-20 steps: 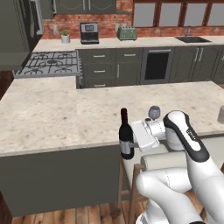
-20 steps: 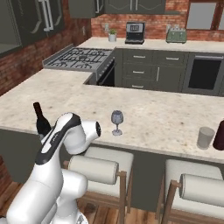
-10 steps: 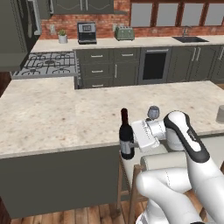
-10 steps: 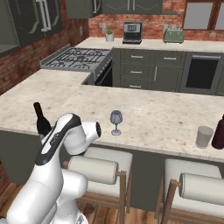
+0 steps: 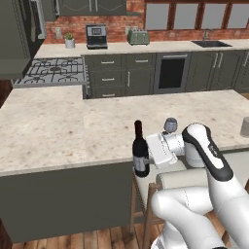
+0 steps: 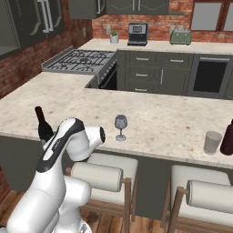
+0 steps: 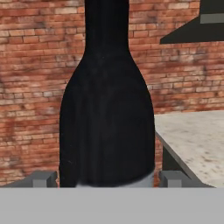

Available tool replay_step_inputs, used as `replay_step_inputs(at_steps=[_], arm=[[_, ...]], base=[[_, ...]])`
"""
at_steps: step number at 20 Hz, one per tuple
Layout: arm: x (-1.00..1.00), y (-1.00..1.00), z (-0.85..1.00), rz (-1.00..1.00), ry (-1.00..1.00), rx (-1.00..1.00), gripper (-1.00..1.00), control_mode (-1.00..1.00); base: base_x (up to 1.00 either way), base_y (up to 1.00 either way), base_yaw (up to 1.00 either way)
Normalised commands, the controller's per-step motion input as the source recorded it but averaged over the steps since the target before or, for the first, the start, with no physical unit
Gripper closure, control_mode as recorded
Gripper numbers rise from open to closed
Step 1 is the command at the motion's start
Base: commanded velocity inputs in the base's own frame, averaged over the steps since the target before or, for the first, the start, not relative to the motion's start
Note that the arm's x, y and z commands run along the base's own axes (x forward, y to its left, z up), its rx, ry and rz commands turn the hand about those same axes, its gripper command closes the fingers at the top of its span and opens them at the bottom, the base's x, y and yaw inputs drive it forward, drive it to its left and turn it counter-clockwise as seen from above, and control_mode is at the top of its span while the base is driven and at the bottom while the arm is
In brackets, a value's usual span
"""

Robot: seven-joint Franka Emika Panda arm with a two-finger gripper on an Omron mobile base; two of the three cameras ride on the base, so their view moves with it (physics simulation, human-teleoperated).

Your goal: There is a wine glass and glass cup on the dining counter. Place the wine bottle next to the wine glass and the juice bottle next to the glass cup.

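Left base view: wine bottle upright, centre frame, at the dining counter edge.
Gripper pinches its body (fingers flank it); wine glass near.

Black wine bottle upright at dining counter edge, wine glass near.
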Motion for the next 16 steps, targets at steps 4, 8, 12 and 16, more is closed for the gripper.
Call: replay_step_inputs(at_steps=[4, 8, 12, 16], arm=[[0.00, 0.00, 0.00, 0.00, 0.00, 0.00, 1.00, 1.00], [0.00, 0.00, 0.00, 0.00, 0.00, 0.00, 1.00, 1.00], [0.00, -0.01, 0.02, -0.04, 0.00, 0.00, 1.00, -1.00], [0.03, 0.00, 0.18, -0.12, 0.08, -0.06, 1.00, -1.00]], base=[[0.00, 0.00, 0.00], [0.00, 0.00, 0.00], [0.00, 0.00, 0.00], [0.00, 0.00, 0.00]])
